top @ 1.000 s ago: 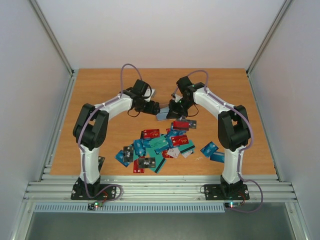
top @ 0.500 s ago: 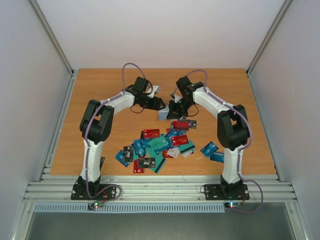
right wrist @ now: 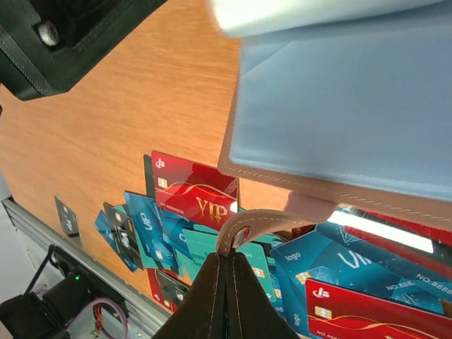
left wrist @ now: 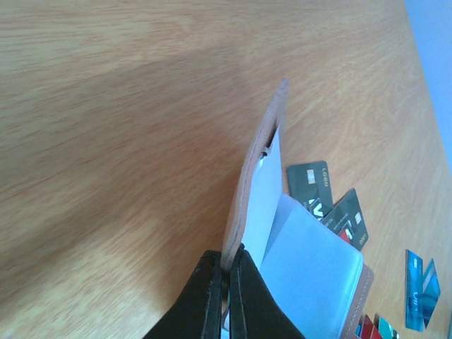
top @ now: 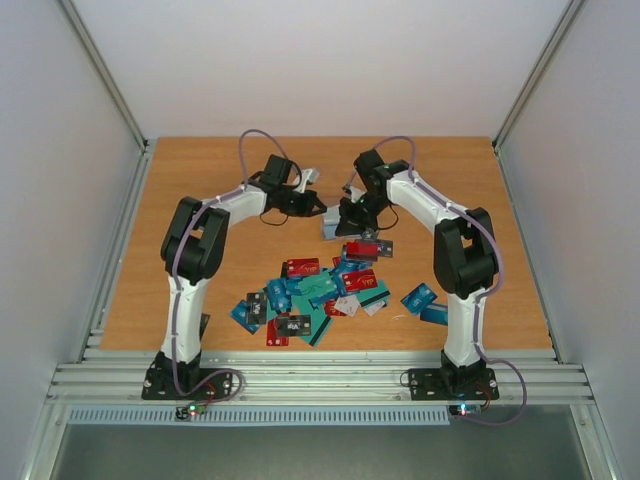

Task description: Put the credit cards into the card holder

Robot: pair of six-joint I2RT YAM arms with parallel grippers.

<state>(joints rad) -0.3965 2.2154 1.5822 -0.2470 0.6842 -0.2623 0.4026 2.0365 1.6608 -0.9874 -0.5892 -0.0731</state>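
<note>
While open, card holder [left wrist: 244, 198] with light-blue pockets [left wrist: 311, 261].

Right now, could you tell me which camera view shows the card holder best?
The left wrist view: the card holder stands open, tan flap and blue pocket both clear, left gripper pinching the flap. The right wrist view crops it to a blue panel. The top view shows only a small patch.

The left tool [left wrist: 227, 263] is pinching the tan flap of the card holder [left wrist: 256, 166], and its black fingers [left wrist: 205, 296] are pressing together on it. The flap is standing on edge over the wooden bench [left wrist: 106, 106], while the light blue pocket [left wrist: 311, 261] is opening to the right. Two black cards [left wrist: 309, 185] are lying just beside it, and a blue card [left wrist: 418, 289] is lying further right.
</note>
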